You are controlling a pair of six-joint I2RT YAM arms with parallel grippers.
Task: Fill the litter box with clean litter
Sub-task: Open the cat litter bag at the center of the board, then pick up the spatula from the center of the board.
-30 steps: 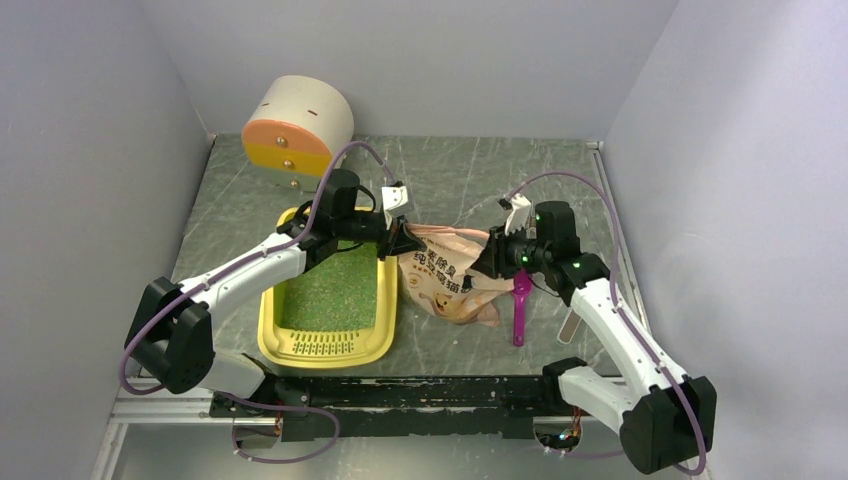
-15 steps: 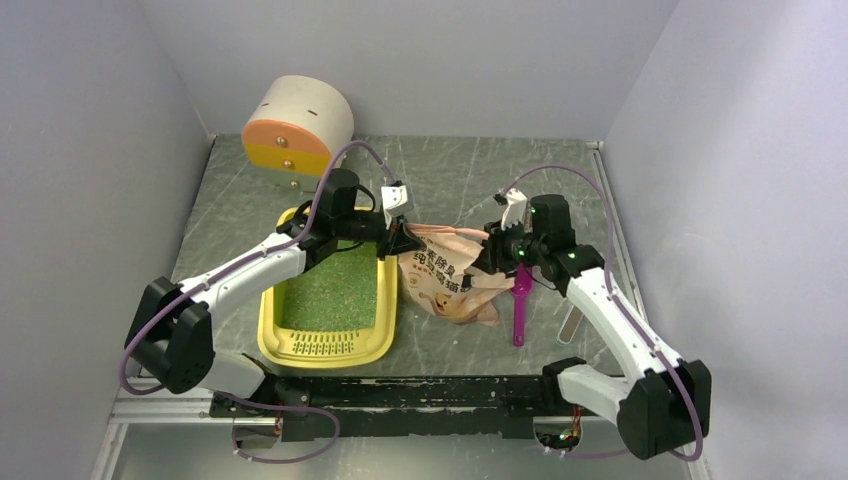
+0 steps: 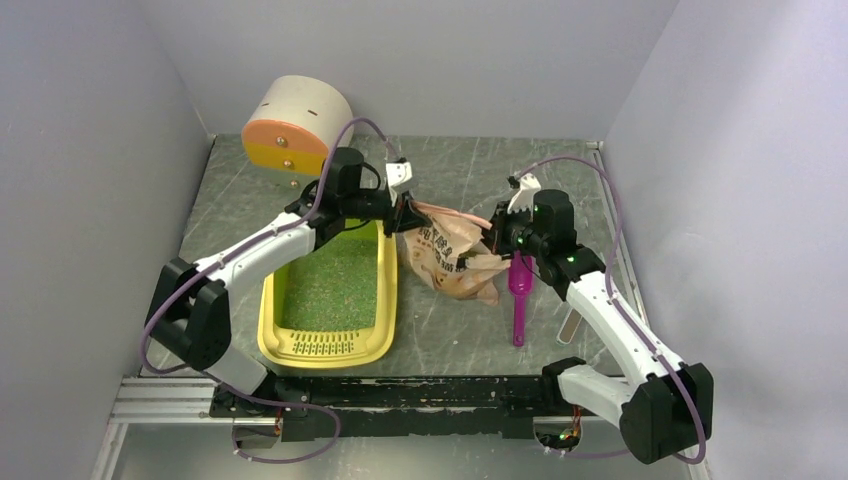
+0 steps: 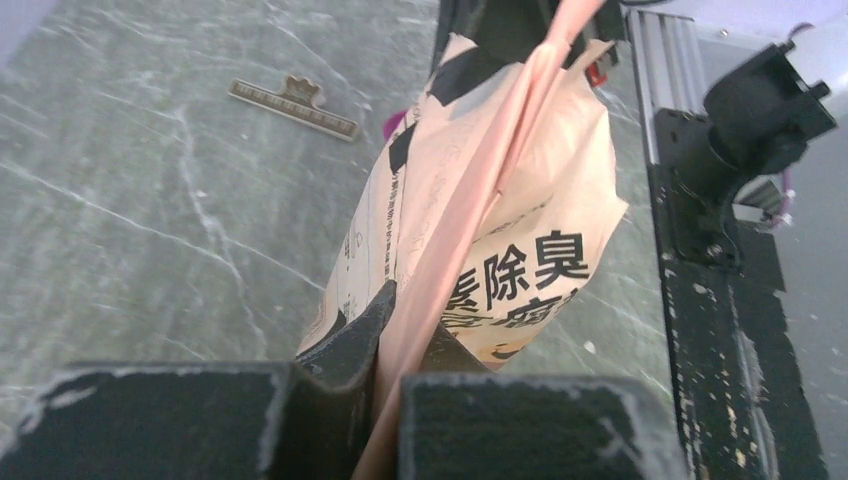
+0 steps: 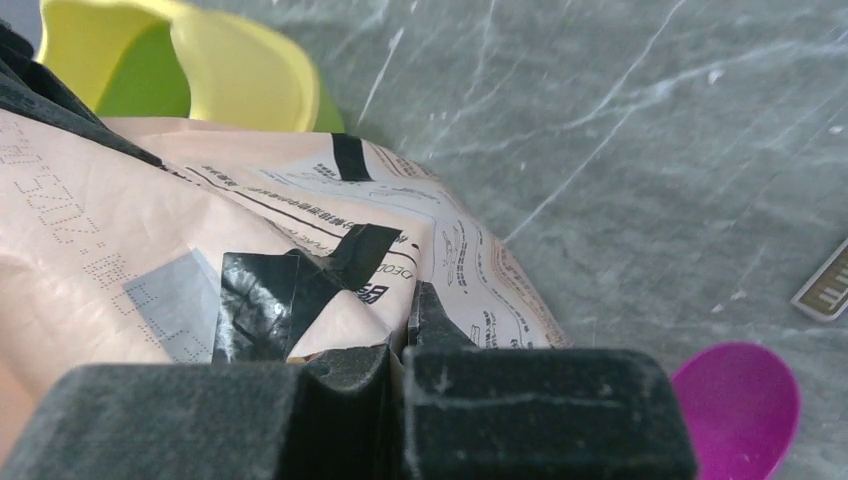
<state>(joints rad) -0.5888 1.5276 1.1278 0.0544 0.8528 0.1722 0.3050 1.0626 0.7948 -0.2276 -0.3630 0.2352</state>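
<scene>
Currently listed: litter box, lying at 9 o'clock of the bag, its floor covered by an even bed of clean litter from the far wall to the slotted end at 6 o'clock. Of the arms, left gripper is clamped on the bag's top seam by the box's 1 o'clock corner, and right gripper is pinched tight on a bag corner, with the scoop at its 5 o'clock. Status, by judgement: filling looks largely done, the bag being beside the box rather than tipped over it; remaining, at most a top-up and setting the bag down.
</scene>
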